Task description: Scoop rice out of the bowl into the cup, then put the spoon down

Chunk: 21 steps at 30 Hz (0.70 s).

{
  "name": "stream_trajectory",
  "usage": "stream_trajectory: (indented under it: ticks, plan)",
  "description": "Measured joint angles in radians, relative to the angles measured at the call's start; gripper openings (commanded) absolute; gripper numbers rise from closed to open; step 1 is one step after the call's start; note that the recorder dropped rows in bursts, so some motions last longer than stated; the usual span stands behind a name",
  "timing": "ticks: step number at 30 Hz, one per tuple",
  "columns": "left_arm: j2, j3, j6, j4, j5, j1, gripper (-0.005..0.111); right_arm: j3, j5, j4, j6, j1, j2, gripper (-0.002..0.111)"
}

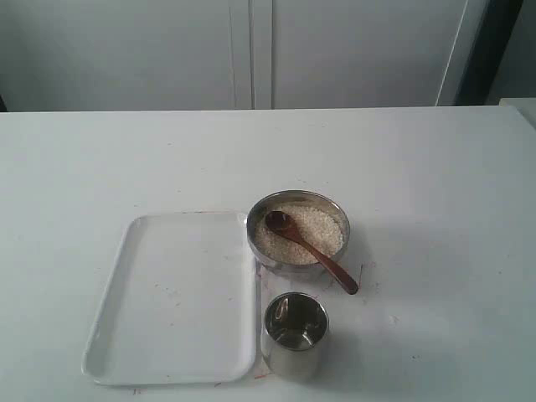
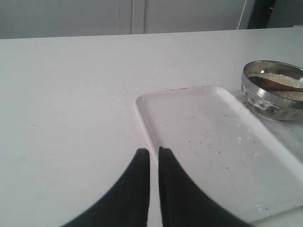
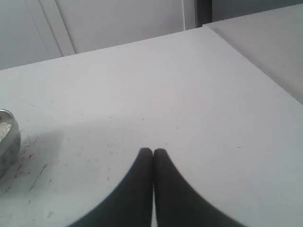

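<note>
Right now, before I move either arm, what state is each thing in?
bowl, upright, holding rice.
rice, lying in the bowl.
spoon, head on the rice, handle leaning over the rim, unheld.
cup, upright, looks empty.
tray, flat, nothing on it.
left gripper, nearly shut, thin slit, empty.
right gripper, shut, empty.

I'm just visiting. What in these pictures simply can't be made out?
- Exterior view: both arms, out of frame.
- Exterior view: the cup, its contents, if any, masked by reflections.
- Left wrist view: the bowl and the spoon, both cut by the edge.
- Right wrist view: the bowl, all but a sliver cut by the edge.
</note>
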Motion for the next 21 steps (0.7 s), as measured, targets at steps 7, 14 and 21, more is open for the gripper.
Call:
stream_trajectory:
  ticks: [7,14,21]
  plan:
    - [0.0,0.0,0.0,0.0,0.0,0.0,0.014,0.0,-0.087,0.0,0.0,0.0,0.0,0.0]
    - [0.0,0.0,0.0,0.0,0.0,0.0,0.014,0.0,-0.347,0.0,0.002,0.0,0.0,0.0]
    - [0.0,0.0,0.0,0.0,0.0,0.0,0.014,0.0,-0.49,0.004,0.141,0.0,0.0,0.0]
